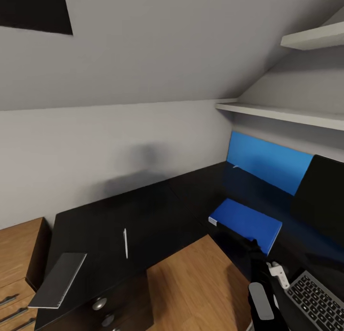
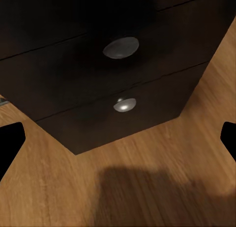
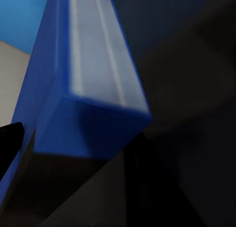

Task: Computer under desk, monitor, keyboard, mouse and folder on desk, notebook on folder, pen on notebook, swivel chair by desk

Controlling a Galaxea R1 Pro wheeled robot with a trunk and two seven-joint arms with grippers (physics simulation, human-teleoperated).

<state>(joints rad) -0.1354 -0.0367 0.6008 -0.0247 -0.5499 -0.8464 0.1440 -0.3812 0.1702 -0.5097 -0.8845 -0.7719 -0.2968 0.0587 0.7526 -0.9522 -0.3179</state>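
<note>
**Blue folder on the desk, right arm close to it**

The blue folder (image 1: 246, 222) lies flat on the black L-shaped desk (image 1: 157, 211), in the corner part, just left of the dark monitor (image 1: 321, 197), with a blue panel on the wall behind. The right arm (image 1: 260, 283) reaches up toward the near edge of the folder. In the right wrist view the folder (image 3: 83, 89) is very near, with its pale page edge and blue cover, and one dark fingertip (image 3: 10, 143) shows at the side; I cannot tell if the right gripper is closed on the folder or not.

The keyboard (image 1: 317, 300) sits at the lower right, beside the arm. On the left wing of the desk a white pen (image 1: 125, 243) lies alone, and a grey notebook (image 1: 58, 279) hangs partly over the desk's left edge, well apart from the folder.

The left gripper (image 2: 118, 148) is spread wide, its two dark fingertips (image 2: 10, 143) at the edges of the left wrist view, over the wooden floor (image 2: 147, 178). Ahead of it are the desk drawers (image 2: 113, 79) with two round silver knobs (image 2: 121, 47).
</note>
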